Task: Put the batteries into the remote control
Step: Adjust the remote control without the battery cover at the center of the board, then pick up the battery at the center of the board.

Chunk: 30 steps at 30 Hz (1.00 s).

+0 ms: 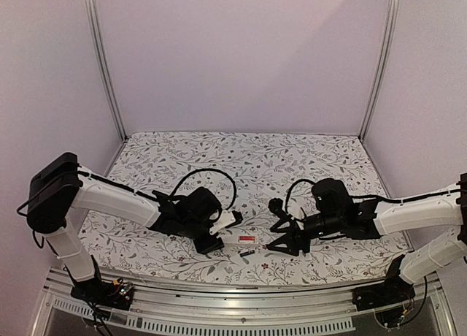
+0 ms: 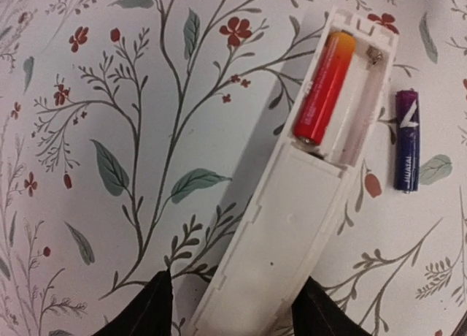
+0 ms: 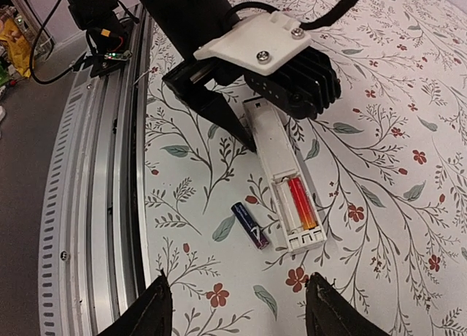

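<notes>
The remote control (image 2: 292, 219) is laid on the desk (image 2: 109, 168) with its battery bay uncovered. The red-orange battery (image 2: 325, 88) is seated in one slot, and the empty slot (image 2: 363, 109) is seen next to it. The dark battery (image 2: 407, 140) lies on the desk just beside the remote control, on the empty slot's side and not touching it.

The closed end of the remote control is straddled by the left fingers (image 2: 146, 314); whether it is truly clamped cannot be told. The right fingers (image 3: 149, 314) are spread wide with nothing between them, near the bay end of the remote control.

If the hold is loose, the remote control could be skidded or twisted when the dark battery is pressed in. The round battery could be rolled away from the remote control by a glancing touch. It could also be set in the wrong way round. The seated battery could be popped out by a careless nudge.
</notes>
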Tool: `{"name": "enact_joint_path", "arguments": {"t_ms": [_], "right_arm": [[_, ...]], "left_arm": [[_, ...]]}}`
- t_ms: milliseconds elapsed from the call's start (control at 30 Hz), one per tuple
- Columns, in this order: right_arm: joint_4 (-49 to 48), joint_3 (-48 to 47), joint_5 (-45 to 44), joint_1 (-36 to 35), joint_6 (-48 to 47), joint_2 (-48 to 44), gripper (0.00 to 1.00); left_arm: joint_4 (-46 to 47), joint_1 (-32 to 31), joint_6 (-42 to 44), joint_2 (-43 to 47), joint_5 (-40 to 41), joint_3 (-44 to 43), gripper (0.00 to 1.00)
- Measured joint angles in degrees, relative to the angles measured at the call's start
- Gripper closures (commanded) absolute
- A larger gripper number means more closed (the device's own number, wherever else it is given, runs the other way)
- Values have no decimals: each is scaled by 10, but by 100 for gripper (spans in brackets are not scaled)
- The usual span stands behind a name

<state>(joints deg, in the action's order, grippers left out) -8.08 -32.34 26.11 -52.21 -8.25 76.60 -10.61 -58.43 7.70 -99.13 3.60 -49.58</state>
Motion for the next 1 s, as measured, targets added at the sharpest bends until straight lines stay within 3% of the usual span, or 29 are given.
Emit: {"name": "enact_joint_path", "arguments": {"t_ms": [233,433,733,1000], "right_arm": [[15,-27,-6,-7,-17,21,43],[52,-80,-16,-39,-60,78,51],[139,-169,-50,-97,-163,181,55],[220,-266,-89,-97,-257,263,65]], "left_arm": [[21,3,-8,-2,-25,2,44],[35,4,-28,33,-53,28,33],[42,45,-91,206,-12,57,18],[66,66,-127,318,52,102,16]]}}
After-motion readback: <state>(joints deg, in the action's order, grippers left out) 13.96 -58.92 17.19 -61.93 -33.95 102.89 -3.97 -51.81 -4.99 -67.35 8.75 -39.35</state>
